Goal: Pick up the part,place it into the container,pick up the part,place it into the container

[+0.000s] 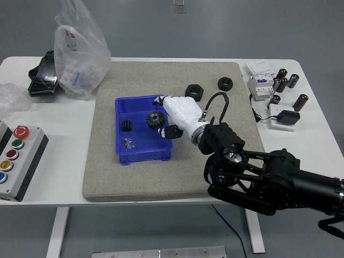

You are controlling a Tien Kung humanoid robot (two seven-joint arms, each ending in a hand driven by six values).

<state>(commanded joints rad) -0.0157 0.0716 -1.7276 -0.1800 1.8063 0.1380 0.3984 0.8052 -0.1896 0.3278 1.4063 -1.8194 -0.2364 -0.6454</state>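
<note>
Gear (155, 119) pinched in the right robot hand (173, 114) – held low over the blue bin (122, 158), positioned to drop in.

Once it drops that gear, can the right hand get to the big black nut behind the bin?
Probably yes. The large nut sits in the open on the mat just beyond the right hand, with nothing between them.
</note>
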